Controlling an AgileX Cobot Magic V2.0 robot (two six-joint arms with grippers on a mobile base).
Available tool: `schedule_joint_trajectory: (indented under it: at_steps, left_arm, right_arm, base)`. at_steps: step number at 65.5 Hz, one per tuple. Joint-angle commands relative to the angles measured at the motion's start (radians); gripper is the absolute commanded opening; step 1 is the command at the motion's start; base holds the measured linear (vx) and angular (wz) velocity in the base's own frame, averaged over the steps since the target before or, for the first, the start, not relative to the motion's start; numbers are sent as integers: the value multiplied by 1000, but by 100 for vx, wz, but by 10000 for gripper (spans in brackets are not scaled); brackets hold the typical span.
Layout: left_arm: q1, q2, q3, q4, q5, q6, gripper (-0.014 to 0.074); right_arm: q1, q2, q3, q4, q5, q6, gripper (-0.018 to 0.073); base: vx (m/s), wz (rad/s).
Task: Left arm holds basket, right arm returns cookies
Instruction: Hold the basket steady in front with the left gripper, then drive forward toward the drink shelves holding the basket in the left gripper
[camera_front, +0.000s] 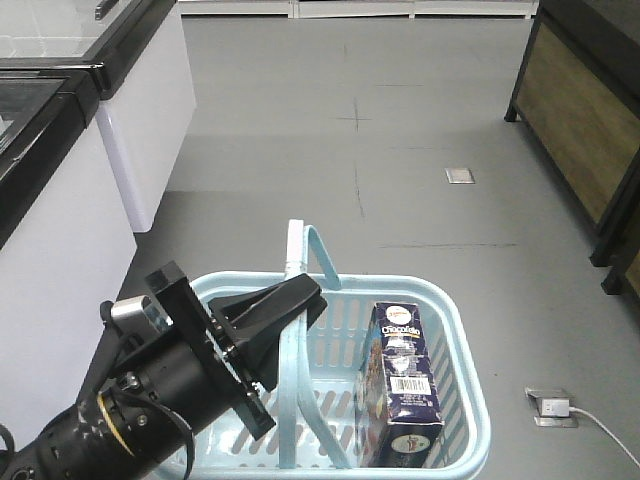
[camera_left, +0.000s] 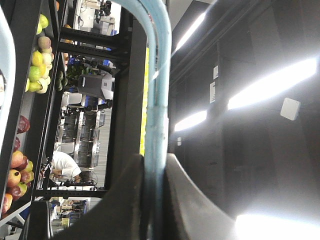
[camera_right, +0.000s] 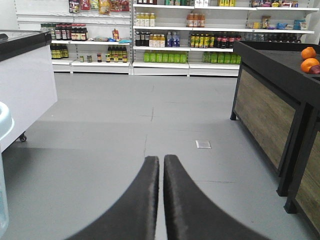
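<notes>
Cookie box (camera_front: 402, 385), upright in basket (camera_front: 468, 365): likely light, stiff cardboard, take by top edges; left gripper (camera_front: 312, 297) clenched on handle (camera_front: 325, 255), right gripper (camera_right: 161, 167) closed empty

Flat, bright overhead light leaves only faint shadows on the grey floor (camera_front: 400, 150), while in the left wrist view the ceiling lamps (camera_left: 270, 85) flare white against dark and the close basket handle (camera_left: 156, 115) looks soft.
</notes>
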Motion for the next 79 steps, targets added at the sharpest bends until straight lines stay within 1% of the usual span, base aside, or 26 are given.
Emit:
schedule_joint_trajectory:
  at_steps: [1,35,79]
  left_arm:
    - [-6,-33,-25,-8,-287,-1,-3]
    - [-6,-33,-25,-8,-287,-1,-3]
    - [-6,-33,-25,-8,-287,-1,-3]
  right_arm:
    - [-1,-12,17,-4,-76,-8,-3]
    - [-1,-12,17,-4,-76,-8,-3]
    - [-1,-12,17,-4,-76,-8,-3]
  base:
    - [8,-1]
    - [17,-2]
    - [34,3]
